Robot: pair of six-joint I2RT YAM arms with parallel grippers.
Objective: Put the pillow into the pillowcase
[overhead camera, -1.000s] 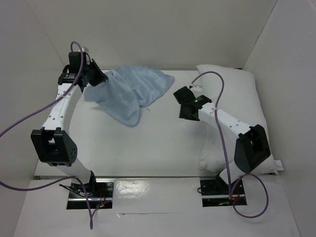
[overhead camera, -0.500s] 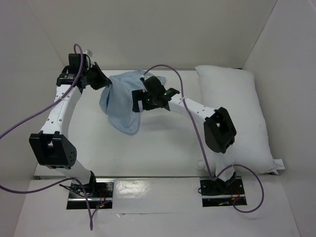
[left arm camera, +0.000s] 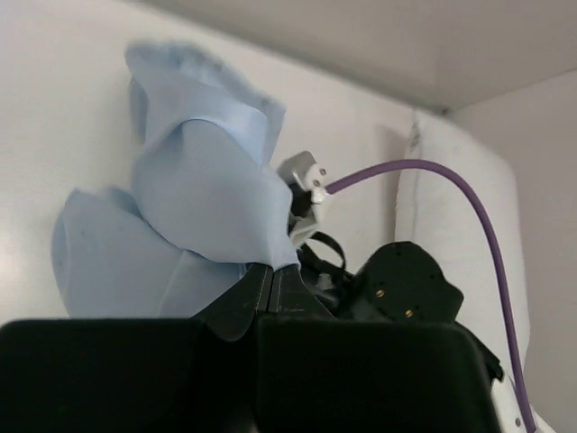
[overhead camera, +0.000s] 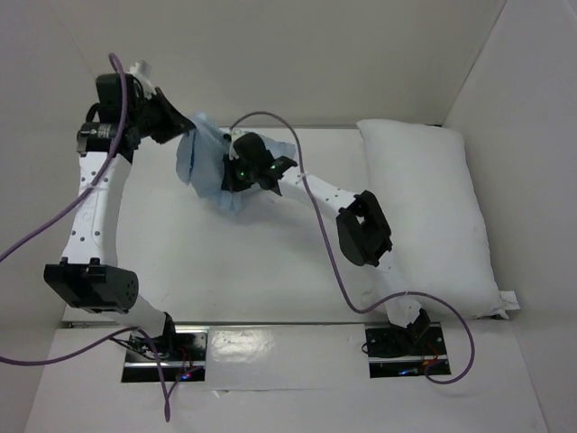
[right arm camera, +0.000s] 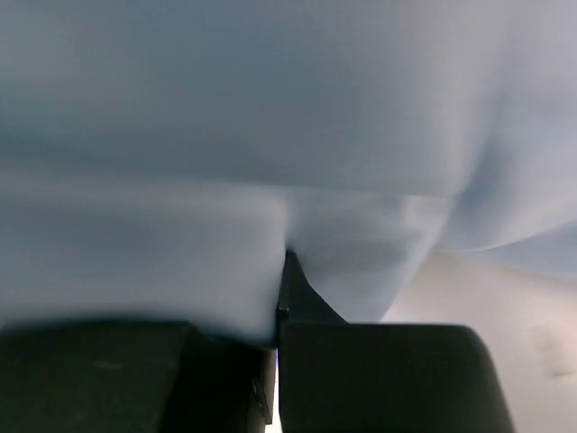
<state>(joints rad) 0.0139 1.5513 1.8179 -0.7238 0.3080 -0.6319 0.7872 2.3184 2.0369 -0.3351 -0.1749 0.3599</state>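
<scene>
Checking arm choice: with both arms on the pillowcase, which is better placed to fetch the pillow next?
Right, probably. The right arm is bolted beside the pillow, which lies along the right side. The left arm, jaws shut on the pillowcase, holds it raised left of centre.

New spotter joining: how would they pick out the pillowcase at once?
Look left of centre, over the back of the white table. The pillowcase is bunched there, pinched by the left tool and right tool; it is thin, limp, light blue, unlike the plump white pillow on the right.
</scene>
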